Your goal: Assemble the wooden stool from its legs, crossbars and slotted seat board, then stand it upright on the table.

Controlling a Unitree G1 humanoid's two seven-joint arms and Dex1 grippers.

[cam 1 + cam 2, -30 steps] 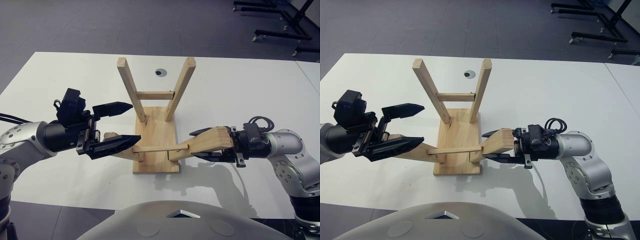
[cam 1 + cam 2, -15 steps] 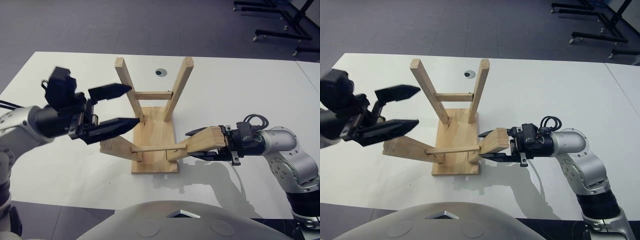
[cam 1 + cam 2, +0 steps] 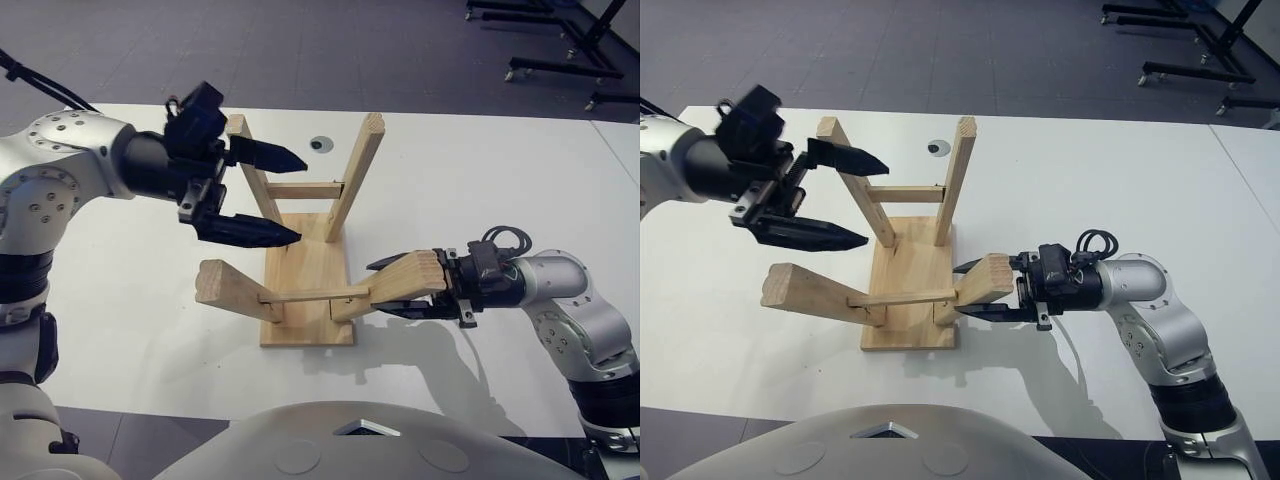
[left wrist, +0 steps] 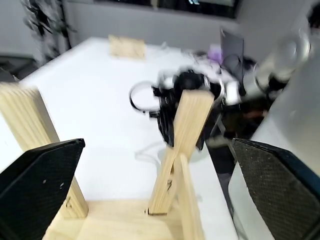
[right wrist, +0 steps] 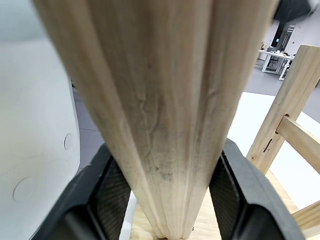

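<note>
Clamping the near right leg [image 3: 405, 283] with the right gripper [image 3: 380, 290], one finger above the wood and one below, tips lost behind that leg in the right wrist view. Holding the left gripper [image 3: 300, 200] spread wide across the far left leg [image 3: 262, 190]; cannot tell whether touching. Showing the seat board [image 3: 310, 268] flat on the table [image 3: 120, 300], far pair upright, near pair upright too; slot joints hard to make out.

Silver arms [image 3: 62, 165] carry black cables [image 3: 502, 237]; left claw [image 3: 302, 200], right claw [image 3: 380, 290] are black.
</note>
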